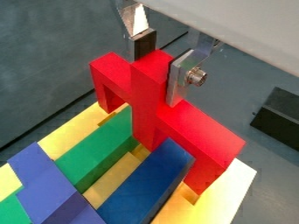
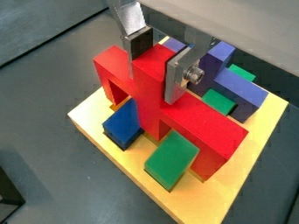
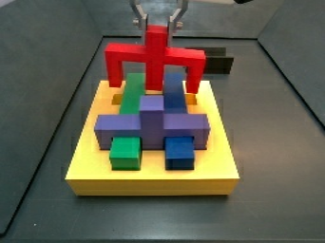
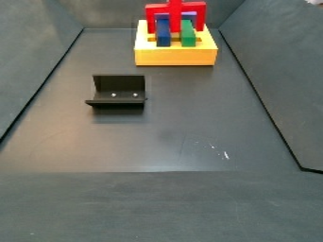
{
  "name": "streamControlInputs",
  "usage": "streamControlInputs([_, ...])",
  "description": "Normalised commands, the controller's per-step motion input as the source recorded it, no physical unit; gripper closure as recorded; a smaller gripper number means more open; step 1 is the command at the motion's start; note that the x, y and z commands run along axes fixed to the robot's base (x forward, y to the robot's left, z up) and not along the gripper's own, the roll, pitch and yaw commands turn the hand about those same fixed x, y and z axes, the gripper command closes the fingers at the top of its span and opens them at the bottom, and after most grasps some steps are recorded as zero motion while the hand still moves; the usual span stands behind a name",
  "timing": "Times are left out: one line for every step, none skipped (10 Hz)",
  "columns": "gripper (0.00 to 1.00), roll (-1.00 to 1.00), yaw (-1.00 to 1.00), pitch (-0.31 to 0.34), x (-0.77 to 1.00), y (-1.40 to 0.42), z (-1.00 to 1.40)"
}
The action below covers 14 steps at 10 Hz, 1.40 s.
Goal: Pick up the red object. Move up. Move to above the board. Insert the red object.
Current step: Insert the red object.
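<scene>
The gripper (image 2: 156, 54) pinches the red object's (image 2: 163, 109) stem, legs low over the board (image 2: 222, 188), at twelve o'clock from the purple block (image 3: 152, 126). Slightly misaligned legs could jam on slot edges.

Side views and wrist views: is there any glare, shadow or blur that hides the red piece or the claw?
In a side view, small bright glints lie on the bare floor, far from the red piece, which is small there. In both wrist views the red piece is sharp, clamped by the claw. In a side view the yellow board is evenly lit.
</scene>
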Motion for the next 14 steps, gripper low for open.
streamControlInputs([1.0,-0.12,0.0,-0.039,-0.15,0.0,0.17])
streamControlInputs([1.0,-0.06,0.01,-0.023,-0.01,0.0,0.09])
streamControlInputs([1.0,0.0,0.02,-0.043,0.0,0.0,-0.07])
streamControlInputs([1.0,0.0,0.0,-0.023,0.08,0.0,-0.22])
streamControlInputs([1.0,-0.01,0.01,-0.011,0.2,0.0,-0.29])
streamControlInputs([1.0,-0.02,0.01,-0.007,0.21,0.0,-0.29])
streamControlInputs([1.0,0.0,0.01,0.0,0.2,0.0,-0.24])
streamControlInputs([1.0,0.0,0.03,0.0,0.09,0.0,-0.1])
streamControlInputs([1.0,0.04,0.02,0.0,0.0,0.01,-0.13])
streamControlInputs([1.0,0.04,0.02,-0.019,-0.02,0.0,-0.15])
streamControlInputs([1.0,0.16,0.0,-0.023,-0.01,0.0,-0.15])
streamControlInputs([1.0,0.4,0.0,-0.009,-0.01,-0.1,-0.09])
streamControlInputs([1.0,0.37,0.0,-0.004,-0.03,-0.03,-0.09])
streamControlInputs([1.0,0.35,0.0,-0.004,-0.04,0.0,-0.09])
